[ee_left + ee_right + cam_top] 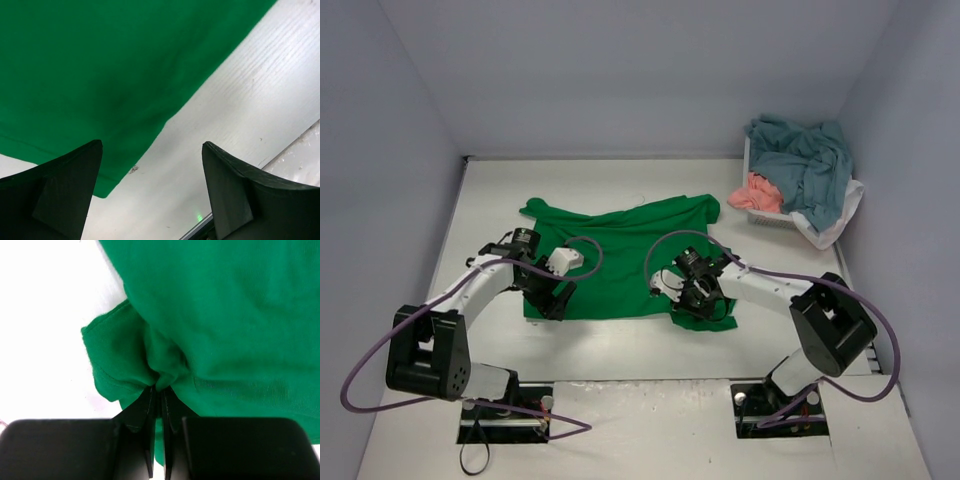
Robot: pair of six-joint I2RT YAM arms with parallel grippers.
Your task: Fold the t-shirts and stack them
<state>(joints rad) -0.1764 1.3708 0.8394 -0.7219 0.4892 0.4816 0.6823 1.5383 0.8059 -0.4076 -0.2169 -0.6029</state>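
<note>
My right gripper (161, 389) pinches a fold of the green t-shirt (225, 315), while my left gripper (151, 145) hangs open over its corner.

The green t-shirt (240, 315) is looking like soft, matt cloth with a fine knit, and it is wrinkling where the right gripper (161, 389) is pinching it. That gripper's fingers (140, 412) are looking like smooth, dull black plastic, and so are the fingers of the left gripper (151, 145). The table (260, 100) is showing a white top with thin rough lines and a little shine. The basket (772, 214) is looking like white plastic mesh. The blue t-shirt (805, 165) and the pink t-shirt (753, 192) are looking like soft, crumpled cloth.
</note>
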